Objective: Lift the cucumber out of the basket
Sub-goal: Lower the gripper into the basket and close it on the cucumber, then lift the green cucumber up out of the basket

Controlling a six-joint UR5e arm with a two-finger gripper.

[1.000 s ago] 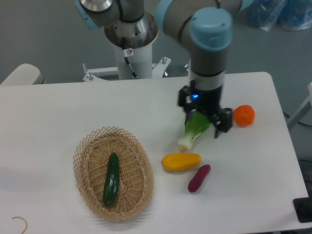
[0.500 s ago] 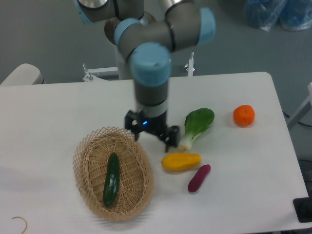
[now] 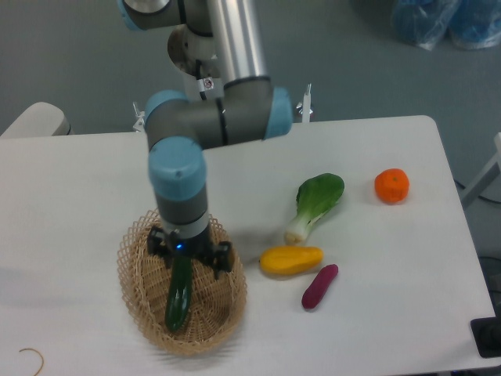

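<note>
Basket point(image 3: 133, 258): lower left of the frame, oval wicker, resting on the white table point(image 3: 78, 196).
Cucumber point(image 3: 178, 300): lies lengthwise in the basket, its upper end hidden under the tool, its lower end pointing toward the bottom edge.
Gripper point(image 3: 189, 261): directly over the cucumber's upper end, fingers spread apart on either side of it and holding nothing; whether the tips touch it I cannot tell.
Risk: the claw sits near one end rather than the middle, so a grasp there would likely let the glossy cucumber tilt or slide out; a finger could also snag the weave and drag the basket.
Centre: yellow piece point(image 3: 290, 259) and purple piece point(image 3: 319, 286), the yellow one close beside the basket.
Right: bok choy point(image 3: 317, 202), then orange point(image 3: 391, 186) at upper right.
</note>
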